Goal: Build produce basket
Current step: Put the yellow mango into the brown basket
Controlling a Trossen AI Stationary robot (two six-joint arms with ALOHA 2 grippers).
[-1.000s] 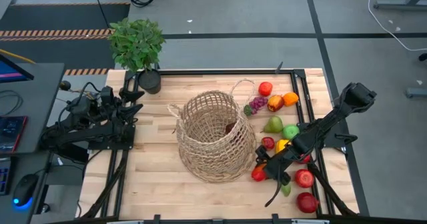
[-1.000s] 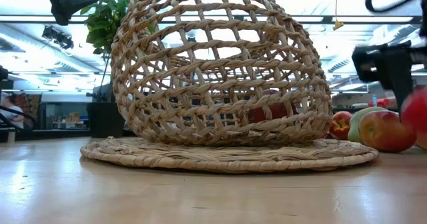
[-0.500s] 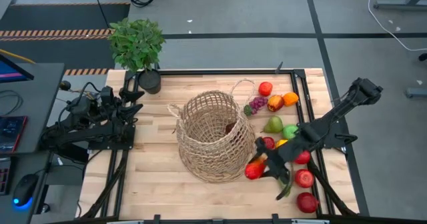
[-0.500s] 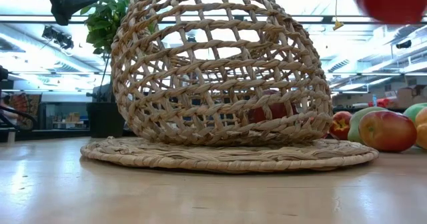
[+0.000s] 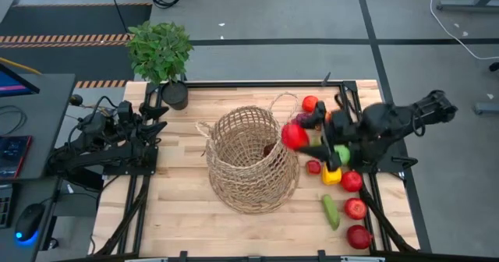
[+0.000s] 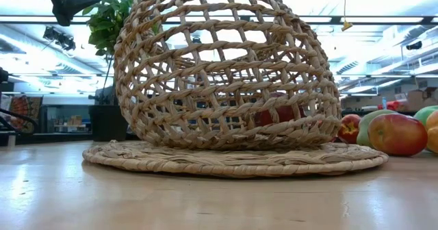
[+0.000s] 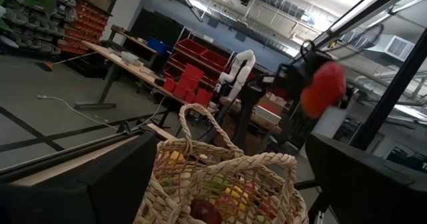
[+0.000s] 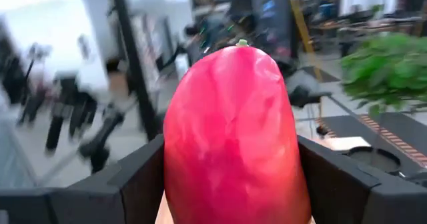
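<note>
Red pepper [image 5: 295, 136] pinched in my right gripper [image 5: 299, 132], held well above and to the right of the wicker basket [image 5: 248, 159] rim; next I carry it over the opening and release; left gripper [image 5: 153, 111] waits spread, well apart

Rough woven wicker basket [image 5: 248, 159]; glossy smooth red pepper [image 8: 235, 137]; pale wood table [image 5: 179, 207]

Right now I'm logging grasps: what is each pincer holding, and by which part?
The right pincer grips a red pepper across its sides, stem end facing away. The left pincer holds nothing.
</note>
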